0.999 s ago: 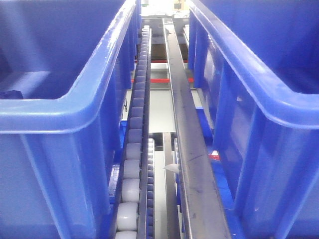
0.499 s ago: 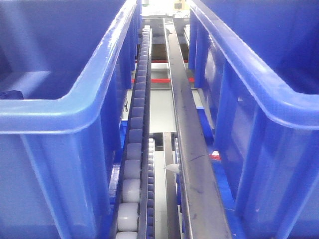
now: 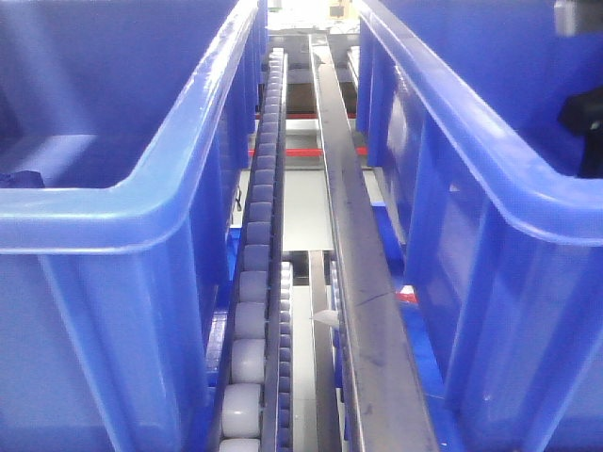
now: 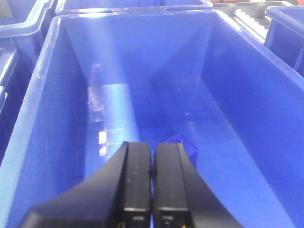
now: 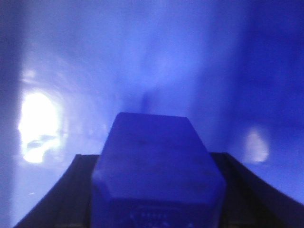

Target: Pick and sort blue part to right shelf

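Risk: blue part (image 5: 156, 166), clamped between right gripper (image 5: 156, 199) jaws inside a blue-walled bin, liable to slip or snag on the rim during lift-out if the grip sits off-centre. Left bin (image 4: 42, 85): one small blue block (image 4: 180, 145) on floor near front edge, partly hidden behind left gripper (image 4: 151, 190), fingers pressed together, holding nothing. Right bin (image 3: 490, 169): contents unseen from front; dark arm section at far right edge.

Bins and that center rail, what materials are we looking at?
Left bin: likely moulded plastic, glossy blue; soft highlights along its rounded rim. Right bin: looks the same. Center rail: probably bare metal, dull grey, scuffed. Rollers beside it: pale, maybe plastic.
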You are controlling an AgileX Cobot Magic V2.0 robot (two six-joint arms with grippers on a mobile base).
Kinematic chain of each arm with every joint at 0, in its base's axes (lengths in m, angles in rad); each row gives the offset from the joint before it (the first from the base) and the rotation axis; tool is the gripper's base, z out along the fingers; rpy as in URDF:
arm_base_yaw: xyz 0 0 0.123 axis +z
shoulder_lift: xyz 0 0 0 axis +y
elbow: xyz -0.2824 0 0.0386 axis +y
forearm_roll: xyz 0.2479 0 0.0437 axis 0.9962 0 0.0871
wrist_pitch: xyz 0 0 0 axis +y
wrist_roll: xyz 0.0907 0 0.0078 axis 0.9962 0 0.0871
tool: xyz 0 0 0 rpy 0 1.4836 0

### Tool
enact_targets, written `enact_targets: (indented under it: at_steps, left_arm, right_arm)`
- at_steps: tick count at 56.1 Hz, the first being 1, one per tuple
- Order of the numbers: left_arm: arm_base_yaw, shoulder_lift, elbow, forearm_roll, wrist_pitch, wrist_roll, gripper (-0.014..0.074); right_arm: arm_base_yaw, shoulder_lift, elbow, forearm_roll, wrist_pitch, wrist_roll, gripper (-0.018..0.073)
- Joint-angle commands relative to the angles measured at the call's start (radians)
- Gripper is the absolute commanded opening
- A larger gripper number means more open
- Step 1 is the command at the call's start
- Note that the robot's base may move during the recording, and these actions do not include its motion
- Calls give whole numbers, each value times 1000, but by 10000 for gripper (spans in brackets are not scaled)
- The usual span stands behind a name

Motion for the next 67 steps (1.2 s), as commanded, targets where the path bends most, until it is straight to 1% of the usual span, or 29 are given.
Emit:
enact_targets:
  at_steps: [1,4,7,16,24,28,31,35,39,43,45,49,67]
  left_arm:
    - [-5,11,-27,9,-78,-7,125]
    - [-5,11,-27,9,-78,-7,125]
    - [-5,11,-27,9,-78,-7,125]
    - [-5,11,-27,9,-78,-7,125]
    - [-5,11,-27,9,-76,-7,125]
    - [-5,11,-27,9,-75,-7,125]
    - [-5,11,-27,9,-75,-7,125]
    - [-5,11,-27,9,-75,-7,125]
    - [-5,11,-27,9,-75,-7,125]
    - [-5,11,-27,9,-75,-7,125]
    - [-5,11,-27,9,-75,-7,125]
    - [-5,11,-27,9,-75,-7,125]
    - [-5,11,-27,15,-75,-7,124]
  right_arm:
    - [-6,-38,-38,-1,-35,-11,487]
    - [-6,-41,-38,-1,-30,-11,578]
    - [-6,-49,-38,-1,-26,-11,621]
    - [-6,-113,-38,-1,-26,-11,609]
    - [-6,-233,-15,-1,-24,-12,596]
    - [-6,-302,15,-1,-33,-12,533]
    - [-6,-360,43,-1,-40,-12,462]
    - [-6,-447,93,-1,-52,-12,330]
    - [-6,-548,150,-1,-66,-12,177]
    - [-6,-644,203,-1,-80,-12,64]
    - [-6,-690,229,-1,-87,-12,31]
    - [-4,-768,278,-1,-101,-12,44]
    - [-4,-1202,511,-1,-199,-12,43]
